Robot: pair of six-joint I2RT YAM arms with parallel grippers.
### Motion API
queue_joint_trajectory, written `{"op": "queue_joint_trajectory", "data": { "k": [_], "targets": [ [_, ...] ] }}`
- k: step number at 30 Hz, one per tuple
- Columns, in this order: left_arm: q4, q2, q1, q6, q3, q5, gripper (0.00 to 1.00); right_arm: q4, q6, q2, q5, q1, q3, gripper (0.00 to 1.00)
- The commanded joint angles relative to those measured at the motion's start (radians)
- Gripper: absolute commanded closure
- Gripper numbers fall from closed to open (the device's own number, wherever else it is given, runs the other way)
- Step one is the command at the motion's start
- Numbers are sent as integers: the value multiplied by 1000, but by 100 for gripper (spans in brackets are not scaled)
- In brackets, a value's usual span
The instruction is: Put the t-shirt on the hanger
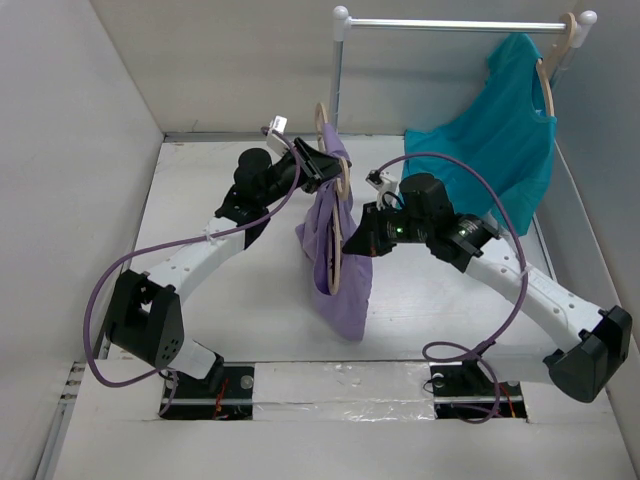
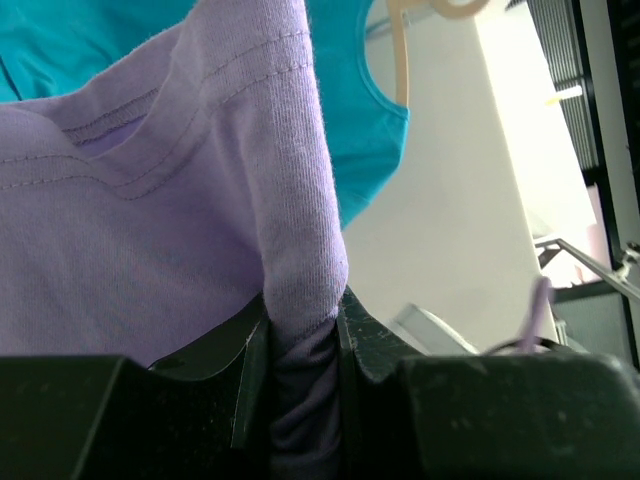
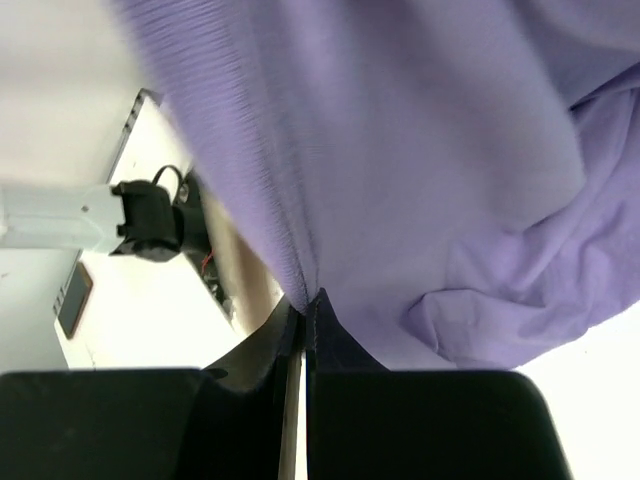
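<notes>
The lavender t-shirt hangs in mid-air over the middle of the table, draped round the pale wooden hanger, whose hook sticks up above it. My left gripper is at the shirt's top, shut on a bunched fold of the fabric; whether the hanger is inside that fold is hidden. My right gripper is at the shirt's right side, halfway down, shut on a stitched edge of the cloth. A strip of the hanger shows just left of that edge.
A teal t-shirt hangs on a second hanger from the white rail at the back right. The rail's post stands just behind the lavender shirt. White walls close in the left and right sides.
</notes>
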Motion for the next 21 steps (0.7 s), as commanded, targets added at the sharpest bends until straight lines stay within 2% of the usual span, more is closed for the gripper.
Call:
{"op": "queue_joint_trajectory", "data": {
  "k": [1,6,13,15,17,19,21],
  "targets": [
    [94,-22,0,26,43,-96,100,-153,-65,-64,-70,17,105,100],
    [137,34,-19,54,54,-152,100,-231,-86,-44,-111,17,246,100],
    [229,68,-28,26,19,-114,100,-101,3,-9,-164,-82,265,100],
    [255,61,-28,17,-4,-135,100,-98,17,16,-250,-93,271,100],
    [255,47,4,16,-9,-150,100,-167,-28,40,-286,-104,310,100],
    [281,48,36,-10,17,-118,100,-236,-52,30,-227,-90,315,100],
    [240,53,46,11,75,-116,100,-253,-72,-7,-185,-90,265,100]
  ]
}}
